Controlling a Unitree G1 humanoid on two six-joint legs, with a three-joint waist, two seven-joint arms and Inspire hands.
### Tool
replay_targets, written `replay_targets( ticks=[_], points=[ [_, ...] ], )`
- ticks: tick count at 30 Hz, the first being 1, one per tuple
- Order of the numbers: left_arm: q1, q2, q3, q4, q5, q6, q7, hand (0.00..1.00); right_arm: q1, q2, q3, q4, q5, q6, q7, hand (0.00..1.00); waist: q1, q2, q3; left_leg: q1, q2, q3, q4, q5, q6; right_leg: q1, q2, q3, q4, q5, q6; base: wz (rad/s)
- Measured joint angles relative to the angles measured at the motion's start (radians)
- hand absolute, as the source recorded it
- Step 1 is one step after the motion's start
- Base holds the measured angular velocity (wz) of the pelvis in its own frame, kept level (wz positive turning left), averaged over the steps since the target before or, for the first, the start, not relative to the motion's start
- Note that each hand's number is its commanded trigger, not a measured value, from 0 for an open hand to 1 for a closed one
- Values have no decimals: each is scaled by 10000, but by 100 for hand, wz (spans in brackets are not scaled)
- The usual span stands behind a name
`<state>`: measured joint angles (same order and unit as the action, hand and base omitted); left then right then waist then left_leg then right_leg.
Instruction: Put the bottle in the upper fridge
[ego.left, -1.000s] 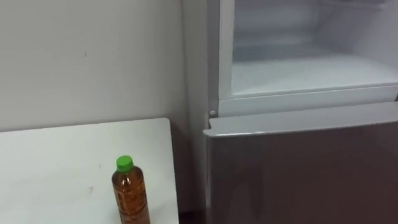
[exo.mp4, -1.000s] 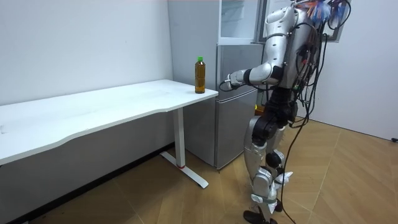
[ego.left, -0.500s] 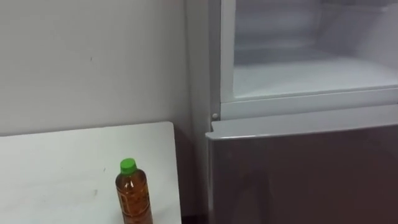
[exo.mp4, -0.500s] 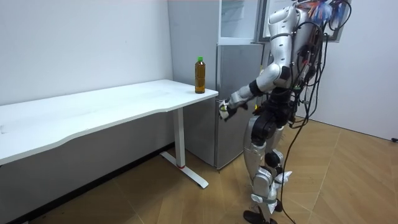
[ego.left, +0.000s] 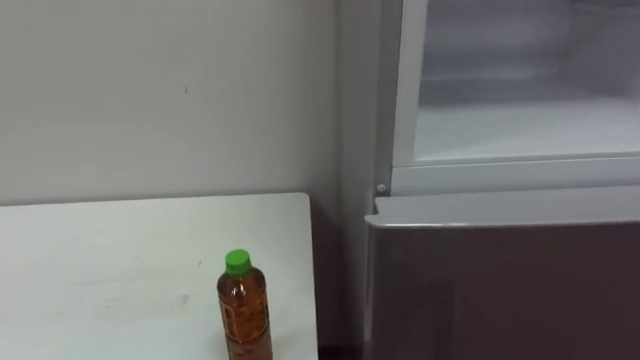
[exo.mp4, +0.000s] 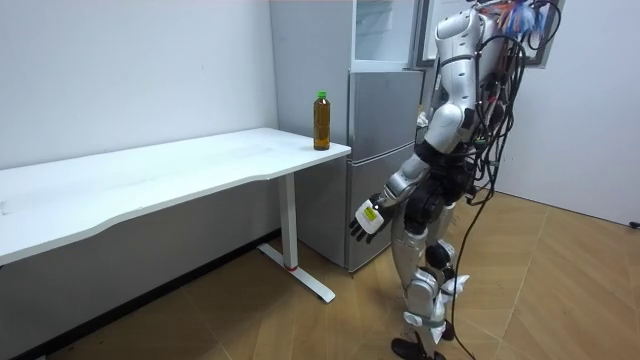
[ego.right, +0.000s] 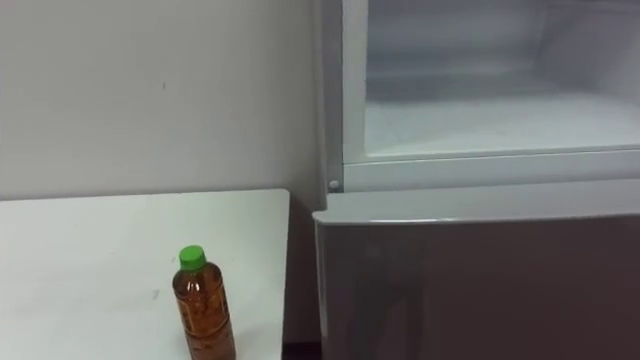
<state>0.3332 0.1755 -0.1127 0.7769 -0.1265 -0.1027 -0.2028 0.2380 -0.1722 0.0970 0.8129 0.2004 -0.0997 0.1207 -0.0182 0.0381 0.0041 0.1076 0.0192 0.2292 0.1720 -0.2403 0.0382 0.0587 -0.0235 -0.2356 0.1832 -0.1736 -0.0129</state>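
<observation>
Amber liquid fills the bottle (ego.left: 245, 312), which stands on the white table (ego.left: 100, 260) close to the corner nearest the fridge (ego.left: 500, 280); nothing holds it. In the room view the robot stands in front of the fridge with its left hand (exo.mp4: 366, 219) hanging low by its thigh, below the table top and well apart from the bottle; its fingers look loosely spread and it grips nothing.

Several things could go wrong from here. The hand must rise past the table's edge to reach the bottle, so a reach that climbs too late could knock the underside or rim of the table; a jolt there might rock the bottle. It is tall and narrow and sits near the edge, so a sideways brush from the fingers, rather than a clean wrap round the body, would likely tip it; it could then roll off toward the dark gap between table and fridge. The plastic probably handles as smooth, so a loose hold may let it slide on the lift. The upper compartment (ego.left: 520, 130) stands open, yet its white sill (ego.left: 510, 175) lies above the lower door; a bottle carried too low could catch its base on that lip.

The bottle is upright; its long axis runs vertical, with the green cap (ego.left: 237, 262) pointing straight up and the base down on the table; no lean is apparent in either eye view.
</observation>
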Motion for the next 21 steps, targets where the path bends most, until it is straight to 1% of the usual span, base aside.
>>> replay_targets(
  ticks=[2, 3, 4, 5, 7, 8, 9, 10, 12, 13, 15, 19, 21],
  points=[
    [-147, -229, 193, 354, 0, -244, 76, 0, -39, 52, -6, -110, -6, -59, 84, 0, 146, 36, -18, -83, -6, -26, 46, 4, 5, -72, -11, -12, 32, 9, -8, 2],
    [-190, -308, 270, 462, 1, -299, 105, 0, -31, 56, -8, -177, -19, -90, 123, 0, 185, 36, -19, -92, -6, -28, 57, 5, 6, -76, -10, -6, 32, 13, -10, 0],
    [-255, -424, 361, 675, 3, -354, 193, 0, 17, 58, -13, -442, -76, -96, 199, 0, 225, 22, -38, -99, -10, -61, 69, 5, 7, -73, -11, -5, 45, 13, -10, 3],
    [-291, -466, 393, 845, 3, -377, 269, 0, 37, 60, -14, -768, -78, -100, 282, 0, 245, 30, -41, -105, -19, -122, 74, 5, 7, -65, -11, -13, 44, 11, -10, 5],
    [-330, -472, 434, 1024, 10, -393, 367, 0, 38, 64, 1, -1313, -63, -138, 356, 0, 288, 36, -44, -106, -19, -147, 103, 6, 8, -60, -11, -48, 41, 11, -11, 2],
    [-344, -521, 566, 1104, 24, -413, 388, 0, 27, 84, 2, -1659, -61, -186, 362, 0, 339, 35, -50, -91, -21, -155, 117, 8, 7, -59, -7, -48, 45, 11, -11, 0],
    [-322, -528, 615, 1118, 26, -431, 397, 0, 6, 95, 2, -1754, -61, -245, 366, 0, 388, 29, -54, -83, -19, -155, 119, 9, 7, -51, 1, -33, 45, 12, -13, 0],
    [-270, -528, 703, 1163, 19, -492, 441, 0, -27, 100, 3, -1889, -20, -361, 373, 0, 513, 10, -71, -70, -16, -158, 128, 9, 7, -19, 11, -30, 42, 16, -16, 0],
    [-257, -527, 807, 1159, 26, -535, 637, 0, -58, 102, 3, -2060, -2, -434, 439, 0, 534, -28, -77, -40, -15, -223, 151, 7, 4, 72, 8, -108, 19, 17, -16, 9],
    [-229, -528, 892, 1160, 35, -535, 776, 0, -72, 119, 15, -2122, -4, -427, 470, 0, 558, 3, -56, 6, -17, -245, 139, 3, 0, 131, 8, -120, 4, 9, -8, 7],
    [-203, -535, 1017, 1154, 62, -532, 926, 0, -14, 139, 16, -2629, -7, -310, 505, 0, 575, -18, -61, -1, -16, -245, 126, 1, 0, 129, 16, -106, 0, 4, -6, 2],
    [-132, -505, 1223, 1202, 402, -504, 1219, 0, 123, 118, 249, -4312, -3, -296, 733, 0, 574, -17, -70, -69, -10, -239, 168, 2, 0, 141, 20, -120, 22, 8, -11, 0],
    [-112, -500, 1298, 1212, 455, -502, 1413, 0, 162, 134, 462, -4998, -3, -296, 877, 0, 570, -2, -52, -62, -6, -243, 164, 2, -1, 146, 27, -114, 24, 8, -12, 0]
  ],
)
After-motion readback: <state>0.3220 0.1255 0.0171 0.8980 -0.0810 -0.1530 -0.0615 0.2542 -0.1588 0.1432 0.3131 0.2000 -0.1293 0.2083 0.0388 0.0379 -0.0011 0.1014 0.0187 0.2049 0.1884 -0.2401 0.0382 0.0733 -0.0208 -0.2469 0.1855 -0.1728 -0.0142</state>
